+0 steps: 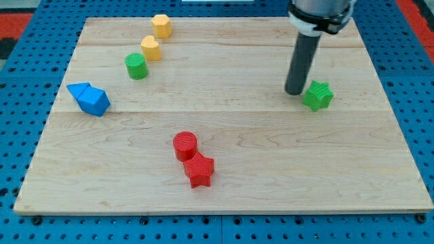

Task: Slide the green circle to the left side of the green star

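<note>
The green circle (136, 66) stands at the board's upper left, just below a yellow block. The green star (318, 95) lies at the right of the board. My tip (294, 92) rests on the board right beside the star's left edge, close to touching it. The green circle is far to the left of my tip, with bare board between them.
Two yellow blocks (151, 48) (161, 26) sit above the green circle. Two blue blocks (89, 99) lie together at the left. A red circle (184, 145) and a red star (199, 169) touch near the bottom middle. The wooden board (224, 196) is edged by blue pegboard.
</note>
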You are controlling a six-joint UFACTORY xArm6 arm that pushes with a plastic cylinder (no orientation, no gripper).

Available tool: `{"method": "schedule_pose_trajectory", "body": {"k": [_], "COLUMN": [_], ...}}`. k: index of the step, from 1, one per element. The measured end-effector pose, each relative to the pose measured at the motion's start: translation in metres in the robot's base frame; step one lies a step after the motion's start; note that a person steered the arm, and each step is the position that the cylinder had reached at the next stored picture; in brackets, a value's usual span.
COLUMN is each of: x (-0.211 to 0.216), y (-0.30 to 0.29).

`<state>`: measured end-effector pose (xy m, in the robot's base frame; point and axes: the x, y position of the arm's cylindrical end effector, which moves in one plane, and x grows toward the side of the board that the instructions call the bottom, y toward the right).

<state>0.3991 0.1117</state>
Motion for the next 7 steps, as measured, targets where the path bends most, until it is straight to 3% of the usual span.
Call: {"method": "schedule_pose_trajectory", "body": {"k": [3, 4, 6, 7], "x": [-0.003, -0.057, -0.036, -0.039], "y": [-0.331, -0.326, -0.191, -0.225]}}
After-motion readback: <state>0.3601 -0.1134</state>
